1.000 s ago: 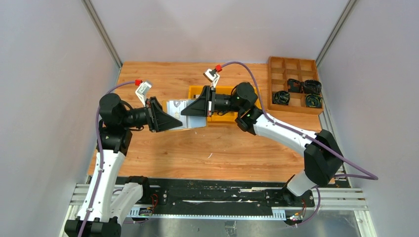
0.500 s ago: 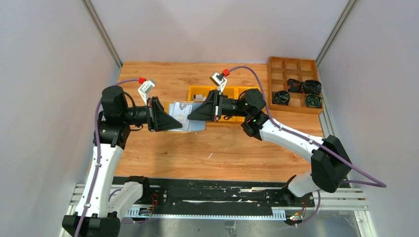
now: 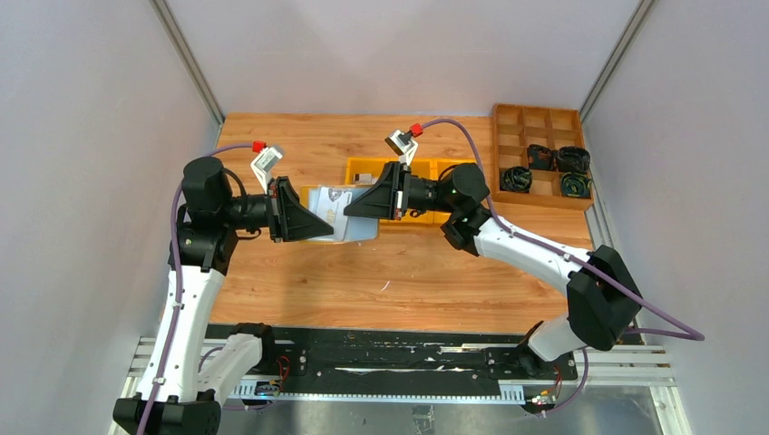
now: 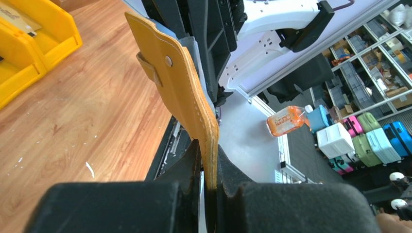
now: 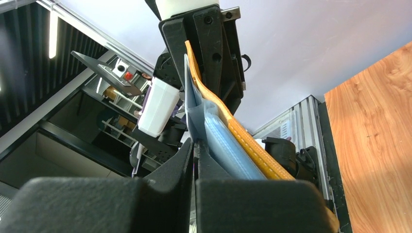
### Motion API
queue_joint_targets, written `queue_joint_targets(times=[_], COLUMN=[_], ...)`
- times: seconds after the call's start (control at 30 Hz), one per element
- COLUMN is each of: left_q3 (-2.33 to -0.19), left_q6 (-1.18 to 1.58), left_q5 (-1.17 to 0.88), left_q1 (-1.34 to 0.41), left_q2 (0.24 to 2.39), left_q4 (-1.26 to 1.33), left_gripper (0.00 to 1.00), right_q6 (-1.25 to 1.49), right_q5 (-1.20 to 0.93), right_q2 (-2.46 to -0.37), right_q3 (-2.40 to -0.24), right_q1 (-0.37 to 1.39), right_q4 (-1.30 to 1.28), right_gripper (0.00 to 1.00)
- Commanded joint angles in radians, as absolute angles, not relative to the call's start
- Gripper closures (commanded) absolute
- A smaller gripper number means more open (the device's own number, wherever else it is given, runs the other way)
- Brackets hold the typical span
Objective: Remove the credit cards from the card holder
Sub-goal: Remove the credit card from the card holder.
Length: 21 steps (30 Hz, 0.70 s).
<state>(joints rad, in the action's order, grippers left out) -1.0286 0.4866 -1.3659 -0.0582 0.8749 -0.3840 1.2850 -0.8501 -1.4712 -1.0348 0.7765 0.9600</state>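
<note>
Over the desk [image 3: 299,290], your left arm [image 3: 192,290] and right arm [image 3: 530,254] are reaching inward, wrists level, facing each other. The card holder [image 3: 332,214] is hanging between them, long axis arm to arm. Your left fingers [image 4: 187,167] are pinching its yellow cover; your right fingers [image 5: 170,167] are pinching its grey inner layer. A whitish card is showing at a slant inside the holder.

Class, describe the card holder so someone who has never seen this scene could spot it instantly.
Start at the wooden table and find where the left tool and right tool meet left of centre. The card holder is the small flat case both grip: mustard-yellow outside, silvery-grey inside, unlike the bright plastic yellow bins behind it.
</note>
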Motion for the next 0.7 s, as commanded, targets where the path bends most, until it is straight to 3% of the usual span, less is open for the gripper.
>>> queue_joint_targets(times=[0.0,0.47,0.53,0.67], left_q3=[-1.06,-1.083,-1.09,-1.12], left_q6=[0.508,0.502,0.473,0.309], left_q5=[-1.368,-1.339,-1.335,-1.292], left_q1=[-0.055,-0.055,-0.054,-0.054], left_q2=[0.867,0.894,0.894,0.916], left_q4=[-0.339,-0.314,-0.346,-0.502], left_gripper=[0.96,0.98,0.98,0.92], right_q6=[1.28,1.136,1.07,0.733], right_q5=[-0.886,-0.983,-0.982,-0.853], right_q2=[-1.472,-1.256,-1.215,-1.193], right_q3=[-1.063,-0.948,-0.959,-1.086], right_q1=[0.768,0.557,0.502,0.421], right_q4=[0.992,0.725,0.612,0.129], right_gripper=[1.0,1.0,1.0,1.0])
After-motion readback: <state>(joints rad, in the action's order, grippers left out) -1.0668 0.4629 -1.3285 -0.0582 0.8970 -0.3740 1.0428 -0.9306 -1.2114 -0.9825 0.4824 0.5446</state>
